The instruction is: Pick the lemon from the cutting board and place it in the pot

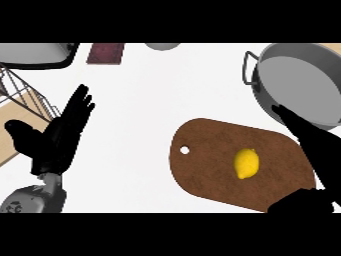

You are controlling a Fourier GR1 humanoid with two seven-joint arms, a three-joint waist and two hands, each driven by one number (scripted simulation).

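The white counter (165, 90) fills most of the view; a wire rack (18, 85) and a strip of wood stand along its left side. The grey pot (306, 85) sits at the top right, with a dark handle on its left rim; nothing shows inside it. The brown cutting board (225, 165) lies below the pot, a bit to the left; it has a small white hole near its left edge. The right hand (328, 160) comes in from the lower right; it lies over the right end of the board, and its straight fingers (287, 117) point up toward the pot and cross its lower rim; the hand is spread flat and holds nothing. The left hand (58, 135) shows at the left of the view, fingers straight and up, thumb out to the side; it holds nothing and rests well apart from the board. A grey rounded thing (33, 52) sits at the top left corner; a small dark red block (105, 52) lies near the top; a small grey round thing (162, 46) peeks in beside it. The yellow lemon (247, 163) lies on the cutting board, right of its middle, just beside the right hand; it is not in the pot.
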